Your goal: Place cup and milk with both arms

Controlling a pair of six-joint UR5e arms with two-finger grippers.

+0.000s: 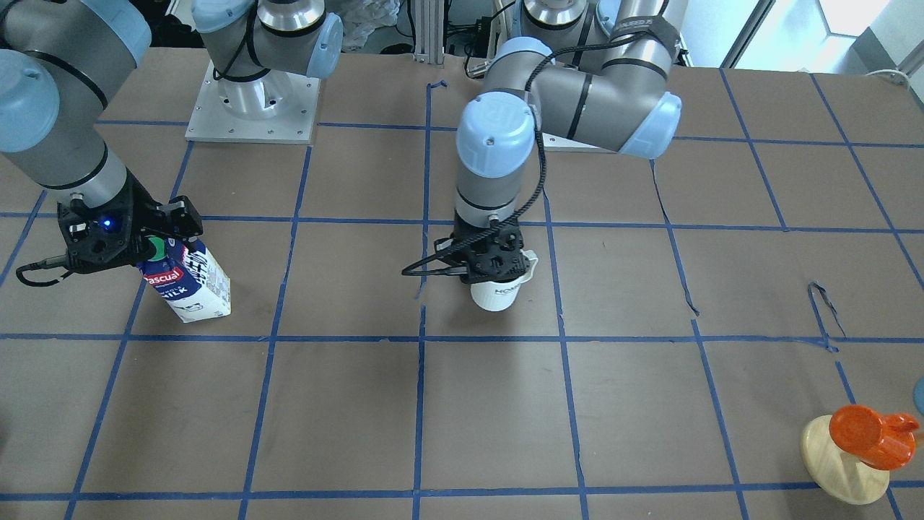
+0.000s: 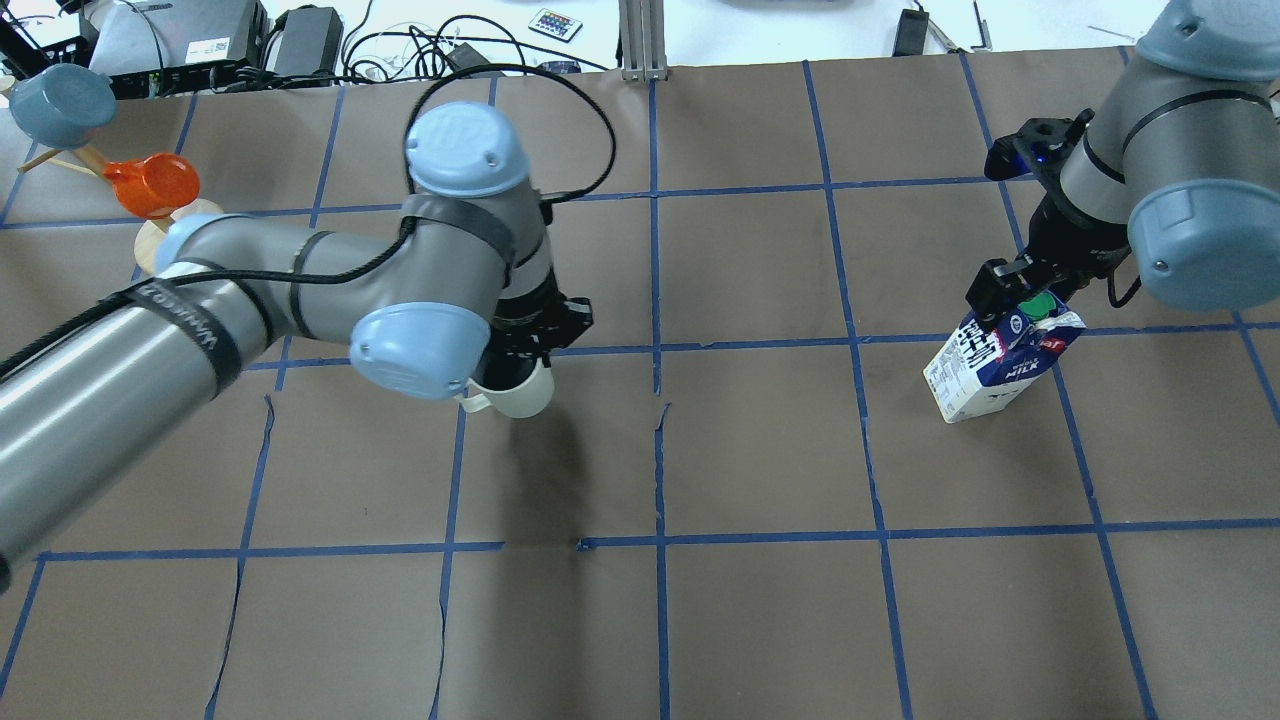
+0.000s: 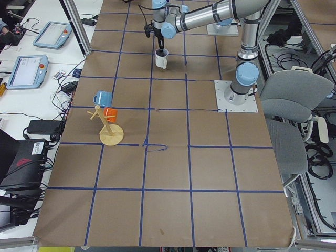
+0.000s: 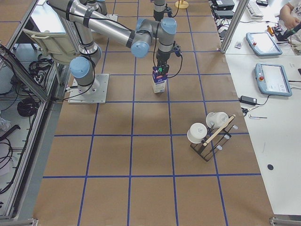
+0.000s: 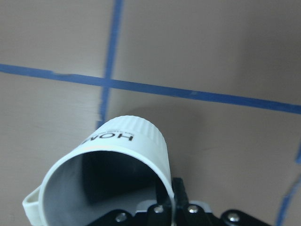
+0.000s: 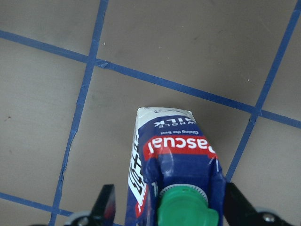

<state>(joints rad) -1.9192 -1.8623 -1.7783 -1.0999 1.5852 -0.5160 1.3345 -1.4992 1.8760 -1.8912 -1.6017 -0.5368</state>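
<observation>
My left gripper (image 1: 494,261) is shut on the rim of the white ribbed cup (image 1: 497,295) with "HOME" on it, one finger inside and one outside. The left wrist view shows the cup (image 5: 120,155) tilted a little over a blue tape line; I cannot tell if its base touches the table. From overhead, the cup (image 2: 520,395) hangs under the gripper (image 2: 525,345) left of centre. The milk (image 1: 189,282) stands on the table. My right gripper (image 6: 171,207) is open, its fingers (image 6: 107,202) on either side of the carton's top (image 6: 174,146) with small gaps. From overhead, the milk (image 2: 1000,365) is at the right.
A wooden stand carrying an orange cup (image 1: 870,433) and a blue cup (image 2: 60,100) stands at the table's far corner on my left. A rack with white cups (image 4: 209,134) stands on my right side. The arm bases (image 1: 253,101) are at the near edge.
</observation>
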